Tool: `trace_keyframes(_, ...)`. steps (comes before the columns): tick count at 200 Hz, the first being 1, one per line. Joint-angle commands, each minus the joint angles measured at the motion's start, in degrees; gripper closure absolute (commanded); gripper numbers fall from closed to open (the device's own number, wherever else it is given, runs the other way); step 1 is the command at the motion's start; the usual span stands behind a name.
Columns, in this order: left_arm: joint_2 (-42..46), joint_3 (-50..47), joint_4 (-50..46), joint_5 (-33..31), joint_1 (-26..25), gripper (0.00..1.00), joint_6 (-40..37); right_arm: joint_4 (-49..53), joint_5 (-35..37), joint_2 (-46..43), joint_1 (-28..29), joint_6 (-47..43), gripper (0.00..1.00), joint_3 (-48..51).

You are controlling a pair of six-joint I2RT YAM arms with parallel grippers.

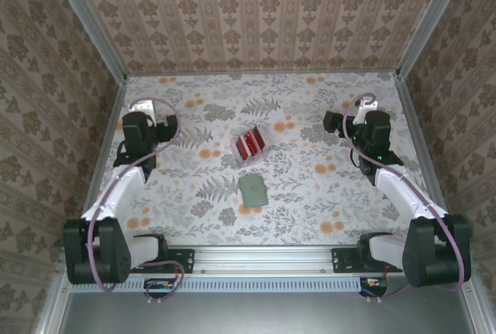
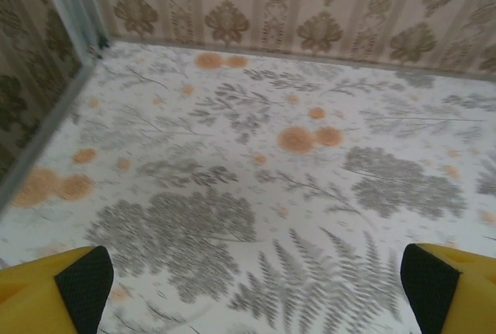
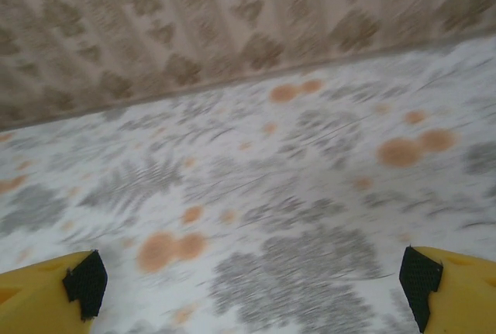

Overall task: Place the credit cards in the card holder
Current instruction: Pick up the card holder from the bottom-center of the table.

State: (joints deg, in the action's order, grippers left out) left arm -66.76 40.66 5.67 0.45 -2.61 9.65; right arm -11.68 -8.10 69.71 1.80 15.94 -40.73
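Credit cards (image 1: 250,145) sit near card holder (image 1: 253,191) overhead; wrist views show left end effector (image 2: 256,284), right end effector (image 3: 253,284) spread.

The credit cards (image 1: 250,145) are a small fanned set of thin, glossy red rectangles with pale edges, standing upright and turned at a slant near the middle of the floral-patterned bench (image 1: 310,202). The card holder (image 1: 253,191) is a flat sage-green wallet with rounded corners, closed so that only its plain outer face shows. It also lies at a slight angle. It sits on the near side of the cards, close to them but apart, with a strip of patterned surface between the two.
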Motion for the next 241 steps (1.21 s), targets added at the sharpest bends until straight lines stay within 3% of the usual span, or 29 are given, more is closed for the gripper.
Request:
trace_keyframes(1, 2.14, -1.52, -12.29, 10.40, -0.61, 0.00, 9.07, 18.33, -15.03, 5.78, 1.28, 7.66, 0.00, -5.67)
trace_keyframes(19, 3.36, -2.83, -14.66, 15.60, -2.70, 0.00, 12.80, 26.51, -18.07, 9.48, 6.14, 5.80, 0.07, -8.44)
trace_keyframes(34, 3.91, -4.19, -16.40, 18.14, -5.84, 0.00, 14.93, 32.24, -15.48, 11.79, 12.76, 3.92, 0.13, -9.18)
trace_keyframes(69, 4.12, -6.96, -18.65, 17.17, -15.46, 0.00, 18.75, 39.68, 3.41, 15.57, 31.30, 0.70, 0.17, -11.82)
trace_keyframes(104, 2.91, -12.04, -11.55, 17.48, -16.97, 0.00, 25.36, 39.50, 14.35, 21.62, 43.22, 1.30, 0.26, -16.65)
trace_keyframes(137, 1.48, -13.88, -6.06, 18.97, -17.06, 0.00, 29.46, 40.53, 16.81, 27.76, 48.90, 0.42, 0.36, -23.00)
trace_keyframes(181, 1.37, -12.32, -9.51, 18.23, -16.97, 0.00, 27.54, 41.20, 17.09, 32.80, 50.63, 0.54, 0.46, -27.95)
trace_keyframes(241, 0.59, -11.76, -11.71, 17.16, -16.99, 0.00, 26.33, 44.17, 18.55, 35.93, 52.26, 1.16, 0.49, -29.25)
